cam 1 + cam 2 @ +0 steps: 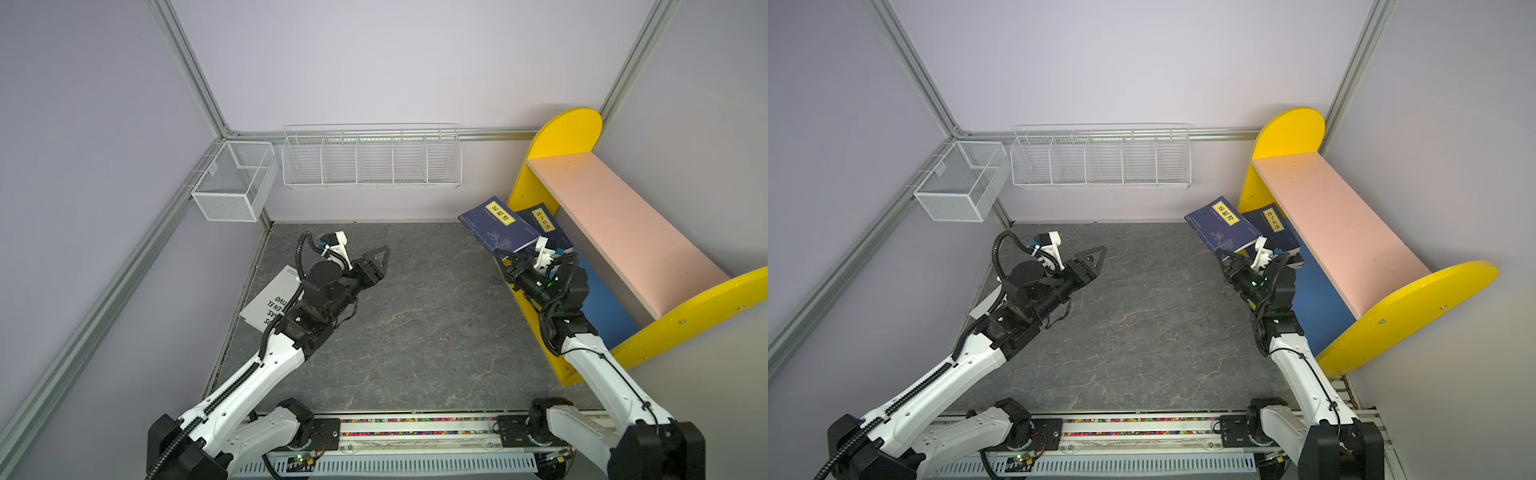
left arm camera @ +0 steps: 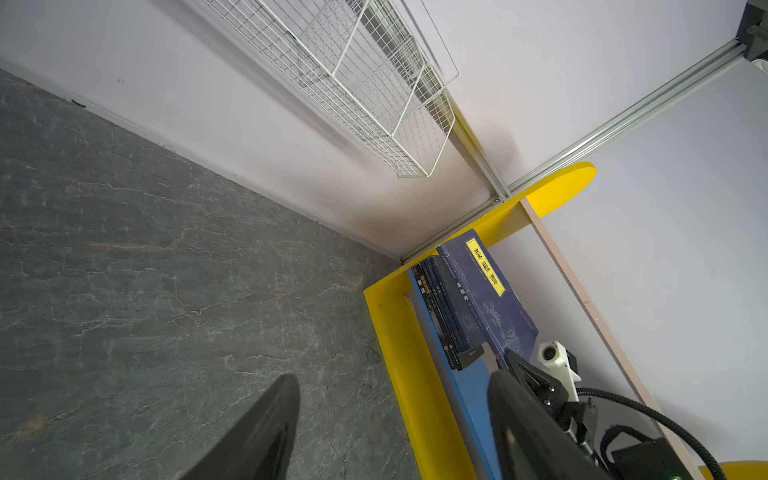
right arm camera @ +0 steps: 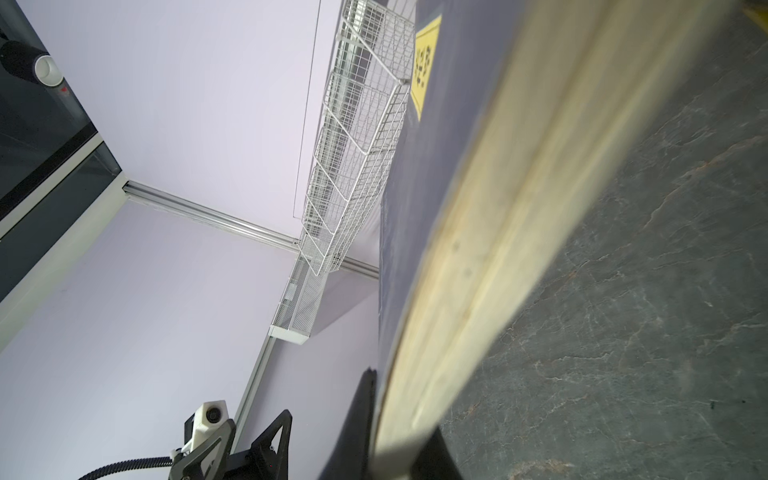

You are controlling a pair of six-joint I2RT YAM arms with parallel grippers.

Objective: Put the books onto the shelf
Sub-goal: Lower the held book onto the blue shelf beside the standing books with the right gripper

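Beside the shelf (image 1: 565, 129), right end effector (image 1: 505, 254) pinches navy book (image 1: 496, 226) from below; left end effector (image 1: 379, 259) spread.

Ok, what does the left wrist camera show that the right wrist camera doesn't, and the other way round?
Only the left wrist view: the shelf's blue lower board with a stack of books lying on it.
Only the right wrist view: the held book's page edge up close, and the mesh basket.
Both: the navy book with its yellow label, clamped in the right gripper; the open left gripper; the wire rack; the grey tabletop.
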